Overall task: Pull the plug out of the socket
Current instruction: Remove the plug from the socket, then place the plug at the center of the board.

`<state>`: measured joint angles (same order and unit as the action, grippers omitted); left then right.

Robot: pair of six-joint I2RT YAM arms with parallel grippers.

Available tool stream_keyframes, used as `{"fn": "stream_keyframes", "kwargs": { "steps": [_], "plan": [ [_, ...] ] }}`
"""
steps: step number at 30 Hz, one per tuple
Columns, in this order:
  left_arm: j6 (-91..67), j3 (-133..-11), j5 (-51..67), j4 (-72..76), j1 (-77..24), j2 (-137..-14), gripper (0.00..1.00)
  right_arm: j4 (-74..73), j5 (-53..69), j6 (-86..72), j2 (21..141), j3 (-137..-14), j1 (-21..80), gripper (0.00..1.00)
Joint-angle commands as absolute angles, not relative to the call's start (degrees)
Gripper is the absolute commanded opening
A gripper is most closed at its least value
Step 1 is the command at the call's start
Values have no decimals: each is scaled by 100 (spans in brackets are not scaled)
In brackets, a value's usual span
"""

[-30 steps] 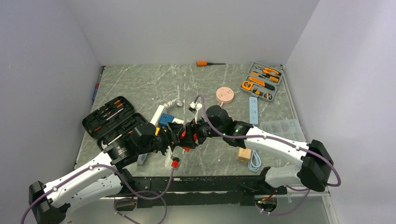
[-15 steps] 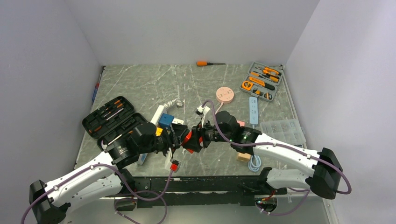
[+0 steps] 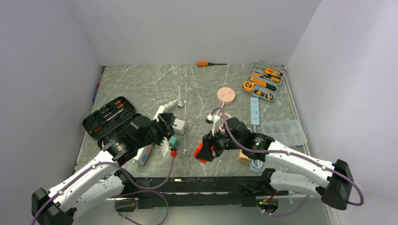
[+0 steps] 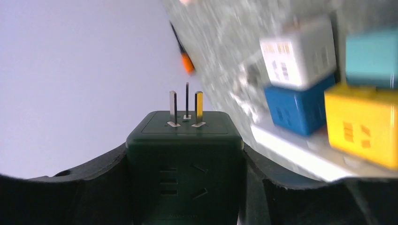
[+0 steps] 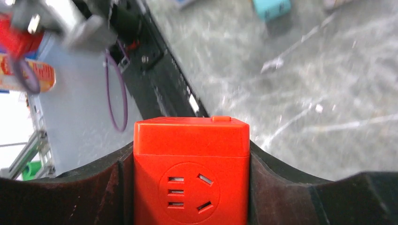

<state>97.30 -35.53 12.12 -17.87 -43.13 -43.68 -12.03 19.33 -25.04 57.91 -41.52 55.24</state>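
Grey marbled tabletop, white walls | left wrist only: dark green plug clamped between left gripper jaws, three bare prongs pointing out beyond them | right wrist only: red socket cube clamped between right gripper jaws | top: plug and socket well apart

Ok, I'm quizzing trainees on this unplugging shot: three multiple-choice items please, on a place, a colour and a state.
1. The orange screwdriver lies at the table's: A) far edge B) near edge C) left edge
2. The cube in the right gripper is: A) blue B) red C) yellow
3. The prongs of the green plug in the left gripper are: A) bare B) in a socket C) bent flat
Key: 1 A, top of the overhead view; 2 B, the wrist view shows red; 3 A, they stick out free.
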Motion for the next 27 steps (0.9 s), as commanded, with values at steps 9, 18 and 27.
{"fn": "stream_keyframes", "kwargs": {
  "steps": [9, 18, 27],
  "plan": [
    [10023, -3889, -310, -2274, -3469, -4856, 0, -2352, 1812, -2790, 5188, -4061, 5527, 0],
    [9246, -4962, -106, -2852, -3797, -5543, 0, -2339, -114, -3143, 6086, -4098, 4732, 0],
    [8237, -6530, 128, -3911, -4892, -7004, 0, -2279, -1762, -3741, 6829, -3852, 4307, 0]
  ]
}}
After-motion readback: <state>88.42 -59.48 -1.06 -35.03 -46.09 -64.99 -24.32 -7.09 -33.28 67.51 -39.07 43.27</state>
